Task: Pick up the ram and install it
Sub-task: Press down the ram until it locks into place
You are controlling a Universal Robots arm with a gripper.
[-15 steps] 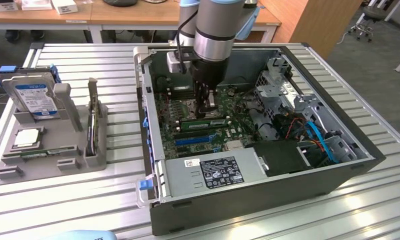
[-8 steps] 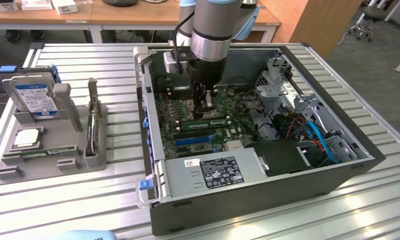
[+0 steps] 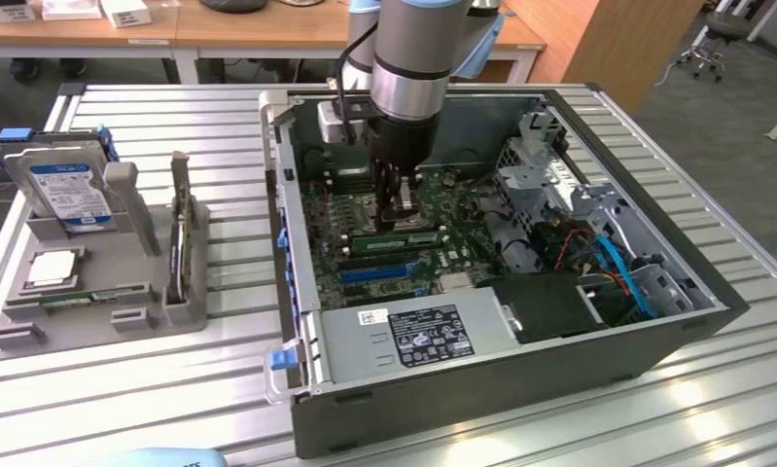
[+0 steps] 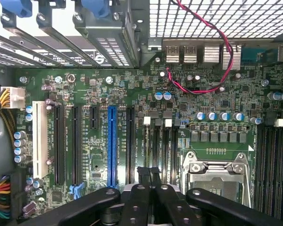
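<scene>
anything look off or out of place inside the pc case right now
Nothing stands out. The gripper is down inside the open computer case, jaws shut, over a green ram stick standing on edge in a slot on the motherboard. The red and black wire loops loose over the board but looks intact.

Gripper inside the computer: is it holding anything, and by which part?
It seems to hold nothing. The gripper is shut, its tips just above the ram, which sits in place on the motherboard; contact cannot be told.
</scene>
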